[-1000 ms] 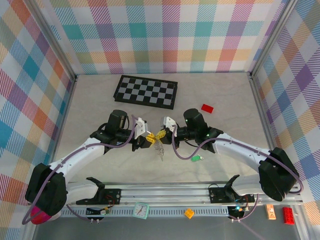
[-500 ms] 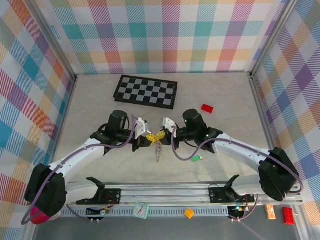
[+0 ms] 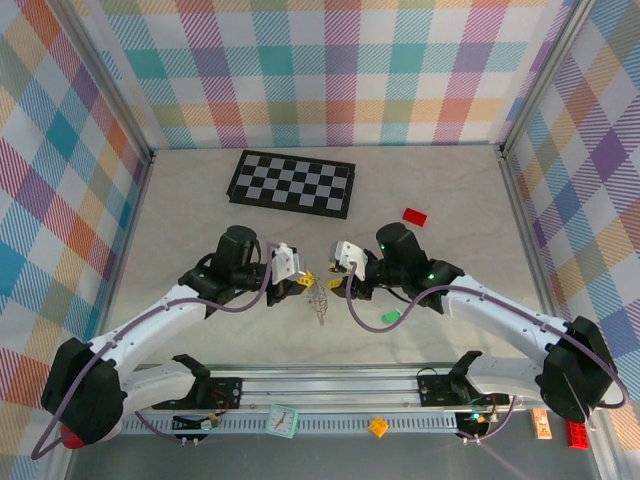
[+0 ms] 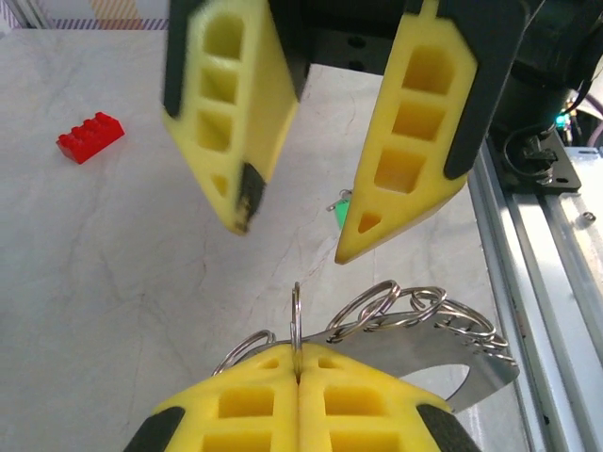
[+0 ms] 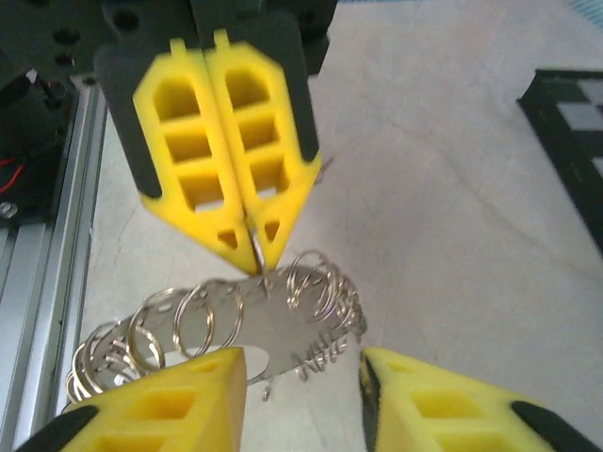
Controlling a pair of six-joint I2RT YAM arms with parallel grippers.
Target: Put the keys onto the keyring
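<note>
The keyring, a bunch of thin grey metal rings with a flat metal tag, hangs between my two grippers over the middle of the table. In the left wrist view my left gripper is shut on one thin ring of the keyring. My right gripper stands open just short of the keyring, touching nothing. From above, the left gripper and right gripper face each other. A green key lies on the table under the right arm, also visible past the right fingers.
A black-and-white chequered board lies at the back. A red flat brick sits right of it. The metal rail runs along the near edge, with a small clock and a yellow brick in front.
My right gripper has opened, let go of the keyring and drawn back to the right. The left gripper has closed fully on a ring, and the keyring now hangs from it alone.
</note>
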